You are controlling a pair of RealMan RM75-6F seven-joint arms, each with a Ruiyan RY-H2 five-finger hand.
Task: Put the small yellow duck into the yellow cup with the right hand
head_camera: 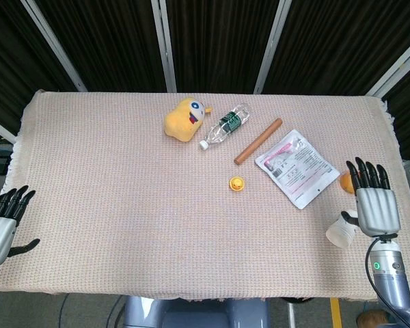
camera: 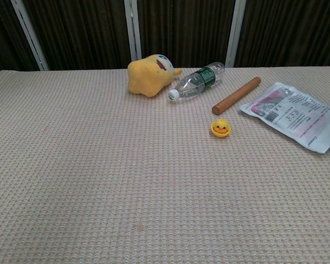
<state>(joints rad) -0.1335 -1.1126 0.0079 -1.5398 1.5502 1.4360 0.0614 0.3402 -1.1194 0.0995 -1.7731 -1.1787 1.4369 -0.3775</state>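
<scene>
The small yellow duck [head_camera: 237, 183] [camera: 221, 128] sits alone on the woven cloth near the table's middle, with nothing touching it. At the right edge, the yellow cup [head_camera: 344, 181] shows only as a yellow-orange sliver beside my right hand [head_camera: 376, 207]. That hand is far right of the duck, fingers spread and holding nothing; the chest view does not show it. My left hand [head_camera: 0, 224] hovers off the table's front left corner, fingers apart and empty.
A yellow plush toy [head_camera: 184, 119] [camera: 149, 74], a lying plastic bottle [head_camera: 223, 126] [camera: 197, 81] and a wooden rod [head_camera: 258, 141] [camera: 236, 95] lie behind the duck. A printed packet [head_camera: 297, 167] [camera: 297, 114] lies to its right. My right hand partly hides a white paper cup [head_camera: 337, 234].
</scene>
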